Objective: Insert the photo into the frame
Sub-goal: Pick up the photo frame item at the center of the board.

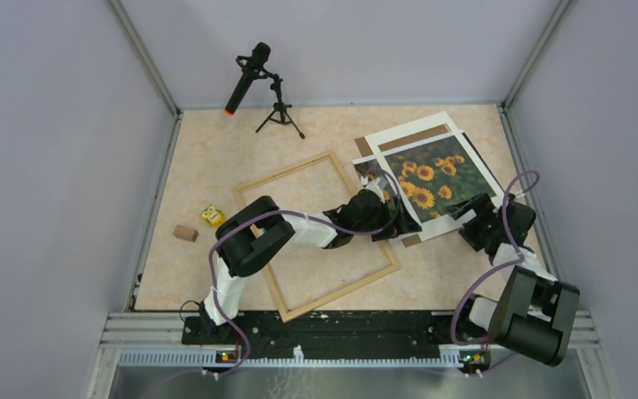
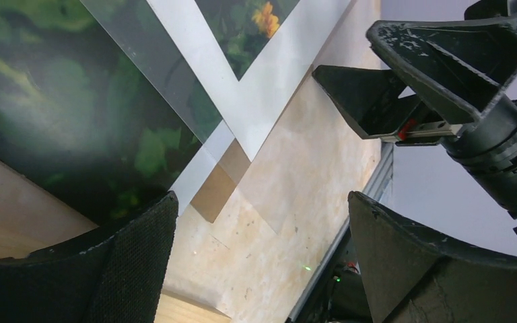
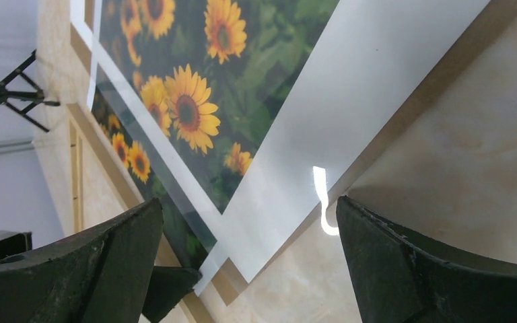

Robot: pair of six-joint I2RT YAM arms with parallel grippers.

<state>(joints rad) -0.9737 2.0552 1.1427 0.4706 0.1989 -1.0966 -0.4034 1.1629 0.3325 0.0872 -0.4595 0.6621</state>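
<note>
One frame [image 1: 282,174] is lying tilted mid-worktop [image 1: 208,141]. One photo [image 1: 428,179] is lying toward the far right corner, stacked with one white mat [image 1: 407,131] and one brown board [image 1: 361,147]. Two grippers, left [image 2: 262,202] and right [image 3: 249,208], are hovering at the stack's near corners, spread wide, gripping nothing.

- I've got one frame [image 1: 282,173] on screen.
- One photo [image 1: 428,179].
- One white mat [image 1: 405,129].
- One brown board [image 1: 362,147].
- One microphone [image 1: 245,79].
- One yellow block [image 1: 212,216], one brown block [image 1: 185,233].
- Two arms: left arm [image 1: 253,237], right arm [image 1: 532,307].
</note>
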